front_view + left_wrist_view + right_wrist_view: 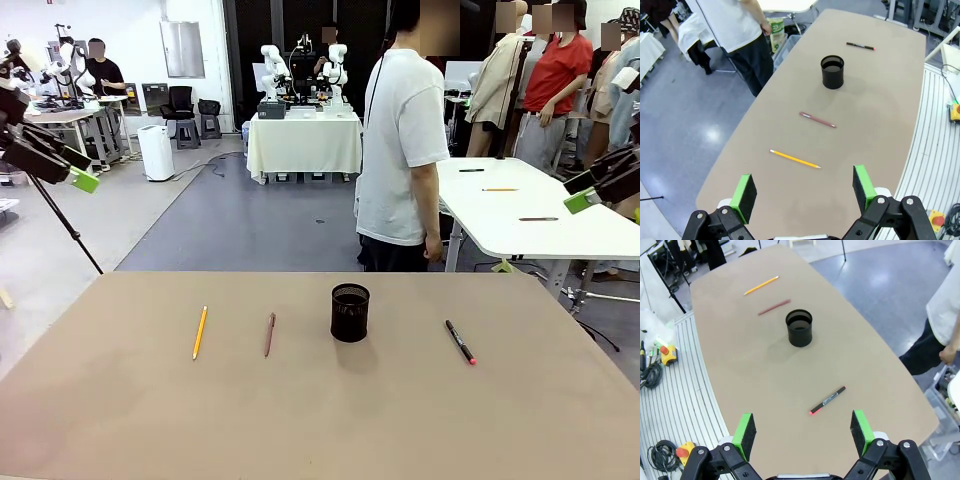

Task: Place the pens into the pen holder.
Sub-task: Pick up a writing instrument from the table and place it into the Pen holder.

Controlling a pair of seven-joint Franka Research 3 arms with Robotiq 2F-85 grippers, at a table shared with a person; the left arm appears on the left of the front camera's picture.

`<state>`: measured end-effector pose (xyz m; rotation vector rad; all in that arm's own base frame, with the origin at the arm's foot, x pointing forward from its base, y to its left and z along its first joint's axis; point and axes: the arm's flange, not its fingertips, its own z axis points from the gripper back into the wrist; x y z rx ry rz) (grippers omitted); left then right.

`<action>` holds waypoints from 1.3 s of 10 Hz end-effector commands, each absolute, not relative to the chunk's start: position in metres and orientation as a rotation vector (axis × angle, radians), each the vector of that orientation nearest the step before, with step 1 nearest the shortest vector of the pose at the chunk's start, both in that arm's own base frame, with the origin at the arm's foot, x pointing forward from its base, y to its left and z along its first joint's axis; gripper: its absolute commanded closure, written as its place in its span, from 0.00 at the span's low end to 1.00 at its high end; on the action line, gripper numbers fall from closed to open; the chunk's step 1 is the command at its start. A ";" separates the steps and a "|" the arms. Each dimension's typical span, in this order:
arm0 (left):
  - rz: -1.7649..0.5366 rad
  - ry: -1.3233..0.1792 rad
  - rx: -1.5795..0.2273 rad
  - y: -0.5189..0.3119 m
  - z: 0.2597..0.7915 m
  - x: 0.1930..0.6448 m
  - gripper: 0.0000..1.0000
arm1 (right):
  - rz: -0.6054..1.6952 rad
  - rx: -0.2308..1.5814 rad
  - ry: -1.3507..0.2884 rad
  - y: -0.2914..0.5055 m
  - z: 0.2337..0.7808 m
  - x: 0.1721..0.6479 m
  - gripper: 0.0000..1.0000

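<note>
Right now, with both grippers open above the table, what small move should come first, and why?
Probably lower the left gripper toward the yellow pencil: it lies flat on that arm's side, apart from the reddish-brown pen and the pen holder, and the jaws stand open and empty.

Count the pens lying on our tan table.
3: yellow pen far left, brown pen between it and the holder, black pen right of the holder. All lie flat; the holder looks empty.
</note>
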<state>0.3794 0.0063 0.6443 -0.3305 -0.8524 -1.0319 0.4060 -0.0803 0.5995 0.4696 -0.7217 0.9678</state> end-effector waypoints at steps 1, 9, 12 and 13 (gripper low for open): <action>-1.018 -0.857 -0.334 0.004 0.646 0.380 0.00 | 0.971 0.478 -0.729 -0.080 0.600 0.406 0.00; -1.018 -0.857 -0.334 0.004 0.646 0.380 0.00 | 0.949 0.498 -0.644 -0.061 0.602 0.415 0.00; -1.018 -0.857 -0.334 0.004 0.646 0.380 0.00 | 0.834 0.406 -0.406 0.007 0.581 0.451 0.00; -1.018 -0.857 -0.334 0.004 0.646 0.380 0.00 | 0.781 0.330 -0.301 0.030 0.569 0.456 0.00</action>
